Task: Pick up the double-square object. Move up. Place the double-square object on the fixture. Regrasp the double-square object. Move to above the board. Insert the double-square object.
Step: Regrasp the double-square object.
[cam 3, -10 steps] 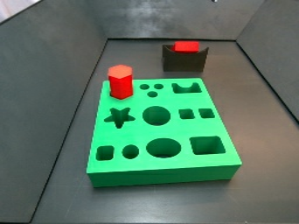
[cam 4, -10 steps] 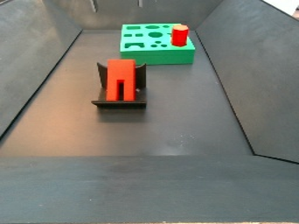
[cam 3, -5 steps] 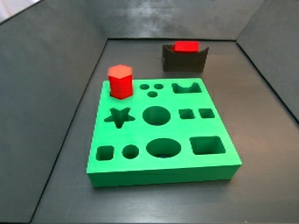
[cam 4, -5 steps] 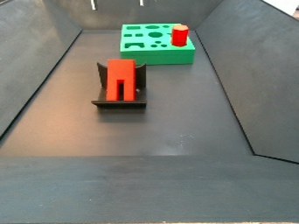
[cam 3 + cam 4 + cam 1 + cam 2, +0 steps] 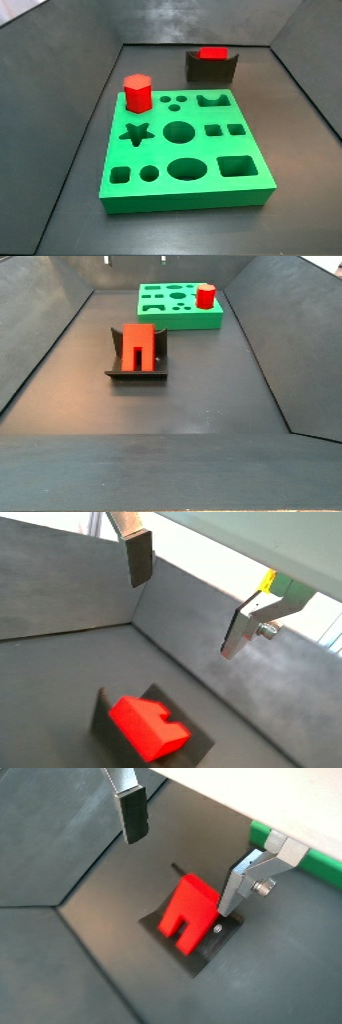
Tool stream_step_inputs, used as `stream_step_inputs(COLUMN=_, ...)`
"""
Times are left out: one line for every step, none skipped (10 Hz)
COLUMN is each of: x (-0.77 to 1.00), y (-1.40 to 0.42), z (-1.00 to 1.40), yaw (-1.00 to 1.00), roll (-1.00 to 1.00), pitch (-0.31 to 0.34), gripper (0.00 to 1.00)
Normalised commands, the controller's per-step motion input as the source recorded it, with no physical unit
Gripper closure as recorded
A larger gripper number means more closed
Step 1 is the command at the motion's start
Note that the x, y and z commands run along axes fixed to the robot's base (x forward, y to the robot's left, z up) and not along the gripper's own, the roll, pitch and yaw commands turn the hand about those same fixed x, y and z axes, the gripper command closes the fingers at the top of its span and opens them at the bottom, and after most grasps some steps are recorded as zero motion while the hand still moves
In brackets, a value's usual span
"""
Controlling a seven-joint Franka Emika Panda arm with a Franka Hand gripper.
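Observation:
The red double-square object (image 5: 213, 53) (image 5: 138, 344) rests on the dark fixture (image 5: 211, 70) (image 5: 136, 374), with its two legs along the fixture's base. Both wrist views show it there (image 5: 147, 724) (image 5: 187, 913), on the fixture (image 5: 201, 958). My gripper (image 5: 185, 617) (image 5: 182, 876) hangs open above it, the silver fingers (image 5: 132, 818) wide apart with nothing between them. The green board (image 5: 214, 150) (image 5: 187, 320) lies on the floor apart from the fixture. Neither side view shows the gripper clearly.
A taller red hexagonal prism (image 5: 136, 92) (image 5: 206, 297) stands in a corner hole of the board. Dark sloping walls (image 5: 40, 346) enclose the floor on all sides. An edge of the green board (image 5: 318, 860) shows past one finger.

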Motion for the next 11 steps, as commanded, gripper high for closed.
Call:
stream_step_inputs(x=0.11, y=-0.04, z=-0.02, yaw=0.09, roll=1.0, pitch=0.144, gripper=0.0)
stream_step_inputs(x=0.12, y=-0.04, z=-0.02, yaw=0.12, roll=1.0, pitch=0.174, gripper=0.0)
stream_step_inputs(x=0.13, y=-0.04, z=-0.03, yaw=0.14, roll=1.0, pitch=0.195, gripper=0.0)
stream_step_inputs(x=0.14, y=-0.05, z=-0.03, yaw=0.19, roll=0.95, pitch=0.213, gripper=0.0)
stream_step_inputs(x=0.15, y=-0.05, z=-0.03, yaw=0.21, roll=0.83, pitch=0.198, gripper=0.0)
stream_step_inputs(x=0.17, y=-0.05, z=-0.03, yaw=0.22, roll=0.6, pitch=0.164, gripper=0.0)
stream_step_inputs(x=0.18, y=-0.05, z=-0.03, yaw=0.23, roll=0.43, pitch=0.136, gripper=0.0)
stream_step_inputs(x=0.2, y=-0.04, z=-0.02, yaw=0.24, roll=0.25, pitch=0.095, gripper=0.0)
stream_step_inputs(x=0.2, y=-0.04, z=-0.01, yaw=0.23, roll=0.2, pitch=0.074, gripper=0.0)
stream_step_inputs(x=0.17, y=-0.05, z=-0.02, yaw=0.21, roll=0.17, pitch=0.031, gripper=0.0)
stream_step_inputs(x=0.06, y=0.07, z=-1.0, yaw=0.17, roll=0.24, pitch=0.013, gripper=0.0)
